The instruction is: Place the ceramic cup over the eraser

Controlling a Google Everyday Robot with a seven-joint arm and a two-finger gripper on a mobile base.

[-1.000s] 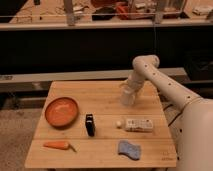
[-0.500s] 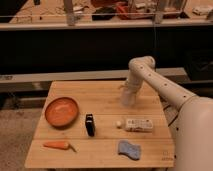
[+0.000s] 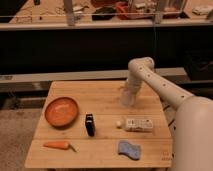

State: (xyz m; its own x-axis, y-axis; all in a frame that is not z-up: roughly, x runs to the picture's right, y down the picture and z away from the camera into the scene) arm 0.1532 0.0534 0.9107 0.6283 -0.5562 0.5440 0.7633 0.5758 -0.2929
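The ceramic cup [image 3: 126, 98] is a small whitish cup at the back right of the wooden table [image 3: 100, 152]. My gripper [image 3: 128, 92] reaches down from the white arm and is right at the cup, covering its top. The cup's base is level with the tabletop or just above it; I cannot tell which. The eraser [image 3: 89, 124] is a small black block standing near the table's middle, well to the left of and in front of the cup.
An orange plate [image 3: 61, 111] lies at the left. A carrot [image 3: 57, 145] lies at the front left. A white labelled bottle [image 3: 136, 124] lies on its side in front of the cup. A blue wavy pad [image 3: 129, 149] lies at the front right.
The arm's elbow swayed slightly left and down. The gripper and the cup stay at about the same spot. Nothing else on the table has moved.
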